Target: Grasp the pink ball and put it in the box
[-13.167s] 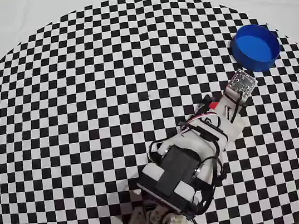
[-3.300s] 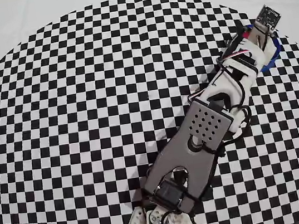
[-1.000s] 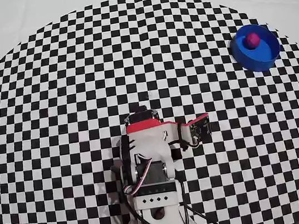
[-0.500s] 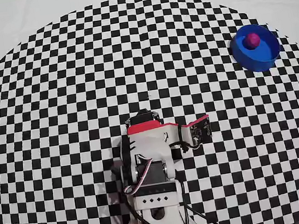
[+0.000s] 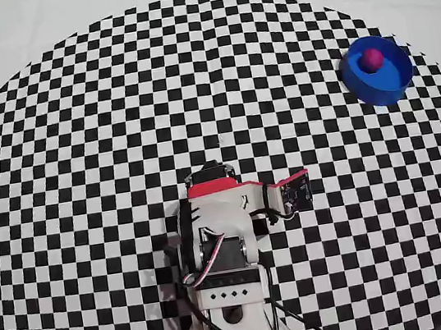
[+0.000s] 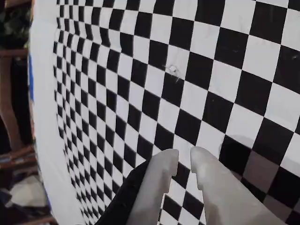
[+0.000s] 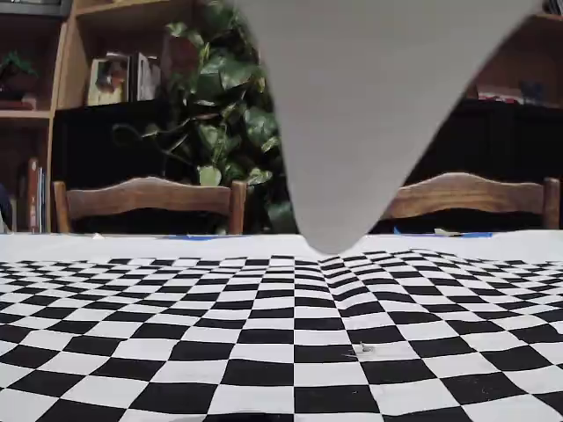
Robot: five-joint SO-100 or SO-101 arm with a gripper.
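Note:
In the overhead view the pink ball (image 5: 371, 59) lies inside the round blue box (image 5: 381, 89) at the far right of the checkered cloth. The arm (image 5: 220, 215) is folded back at the bottom centre, far from the box. In the wrist view my gripper (image 6: 183, 157) hangs low over the checker squares. Its two pale fingers (image 6: 159, 187) stand almost together, with only a thin slit and nothing between them. Ball and box are out of the wrist and fixed views.
A tiny white speck (image 6: 173, 69) lies on the cloth ahead of the fingers. In the fixed view a large pale grey shape (image 7: 369, 105) fills the top centre. Behind the table there are wooden chairs (image 7: 149, 198), a plant and shelves.
The arm reached over the box 3.3 s ago; now it is folded back near its base and the ball rests in the box. Nothing has moved in the last half second.

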